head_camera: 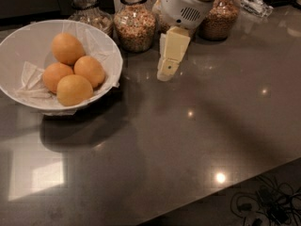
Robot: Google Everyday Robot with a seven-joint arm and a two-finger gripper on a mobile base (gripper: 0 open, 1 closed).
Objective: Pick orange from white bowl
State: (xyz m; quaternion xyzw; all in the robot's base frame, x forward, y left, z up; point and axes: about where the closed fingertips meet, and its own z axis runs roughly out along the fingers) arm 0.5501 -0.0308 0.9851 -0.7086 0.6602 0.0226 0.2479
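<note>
The white bowl (19, 41) sits at the left of the dark countertop, lined with crumpled white paper. Several yellow-orange fruits lie in it: one orange (67, 48) at the back, one (89, 71) at the right, one (56, 76) at the left and one (74, 89) at the front. My gripper (166, 72) hangs from the white arm at the top centre, cream fingers pointing down, to the right of the bowl's rim and apart from it. It holds nothing.
Glass jars of grains stand along the back: one (87, 9) behind the bowl, one (135, 21) left of the arm, one (219, 18) to its right. The countertop's front edge (225, 192) runs at lower right, with cables on the floor (263, 206).
</note>
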